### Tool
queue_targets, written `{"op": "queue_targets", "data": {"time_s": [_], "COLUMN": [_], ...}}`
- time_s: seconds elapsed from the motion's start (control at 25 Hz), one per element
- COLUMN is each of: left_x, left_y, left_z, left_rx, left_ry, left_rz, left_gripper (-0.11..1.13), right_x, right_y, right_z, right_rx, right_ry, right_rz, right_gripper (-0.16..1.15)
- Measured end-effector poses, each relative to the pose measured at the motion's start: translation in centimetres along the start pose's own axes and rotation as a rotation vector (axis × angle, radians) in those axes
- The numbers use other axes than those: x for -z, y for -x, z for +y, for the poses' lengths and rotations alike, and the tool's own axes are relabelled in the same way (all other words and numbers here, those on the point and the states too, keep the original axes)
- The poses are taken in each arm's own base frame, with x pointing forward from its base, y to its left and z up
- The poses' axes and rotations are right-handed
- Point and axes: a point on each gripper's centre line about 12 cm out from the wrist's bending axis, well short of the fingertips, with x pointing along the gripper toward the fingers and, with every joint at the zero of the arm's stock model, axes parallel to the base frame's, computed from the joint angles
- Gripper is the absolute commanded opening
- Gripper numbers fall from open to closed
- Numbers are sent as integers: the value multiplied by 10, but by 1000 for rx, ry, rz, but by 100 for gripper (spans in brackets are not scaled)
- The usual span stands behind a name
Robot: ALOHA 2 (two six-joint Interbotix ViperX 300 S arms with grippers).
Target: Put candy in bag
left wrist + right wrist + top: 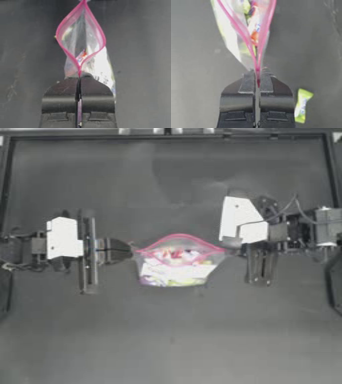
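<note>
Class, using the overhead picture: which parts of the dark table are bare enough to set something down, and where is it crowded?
Bare: the dark table below the small clear pink-mouthed zip bag, and the stretch above it toward the far edge. Crowded: the middle row, where the left gripper and right gripper pinch the bag's two ends.

One bag (177,263) was on the table (167,338), just the one, its pink-edged mouth spread open. Two grippers were in play: the left gripper (131,250) and the right gripper (230,250), one at each end of the mouth. One loose candy (302,105) showed, yellow-green. The sweets inside the bag were too jumbled to count.
</note>
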Motion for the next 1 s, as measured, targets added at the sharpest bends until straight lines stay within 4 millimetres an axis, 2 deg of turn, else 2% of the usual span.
{"op": "queue_targets", "data": {"time_s": [0.6,1.0], "left_x": [1,17], "left_y": [-1,-9], "left_z": [-11,-17], "left_rx": [35,48], "left_ry": [-5,2], "left_rz": [8,62], "left_gripper": [5,5], "right_x": [-3,-3], "right_y": [4,-10], "right_z": [17,21], "right_rx": [-32,-36], "right_ry": [-12,-2], "right_rz": [-12,2], "right_gripper": [5,5]}}
